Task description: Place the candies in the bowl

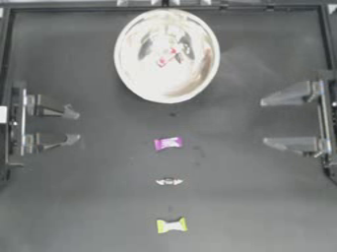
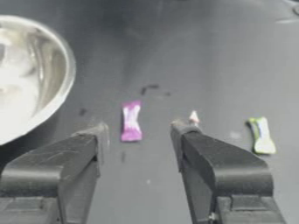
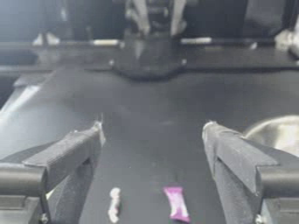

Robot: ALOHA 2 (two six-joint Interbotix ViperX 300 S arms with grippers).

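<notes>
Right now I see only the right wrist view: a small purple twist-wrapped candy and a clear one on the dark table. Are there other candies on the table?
Observer: Yes, a third one. A yellow-green twist-wrapped candy lies farthest from the bowl, in line with the clear candy and the purple candy.
Operator: Is anything already inside the large shiny silvery bowl? I see only its rim.
Observer: A red candy lies inside the bowl. Reflections hide whether more are there.
Operator: Where is the left gripper?
Observer: The left gripper is at the table's left side, jaws open and holding nothing. It is opposite your right gripper.
</notes>
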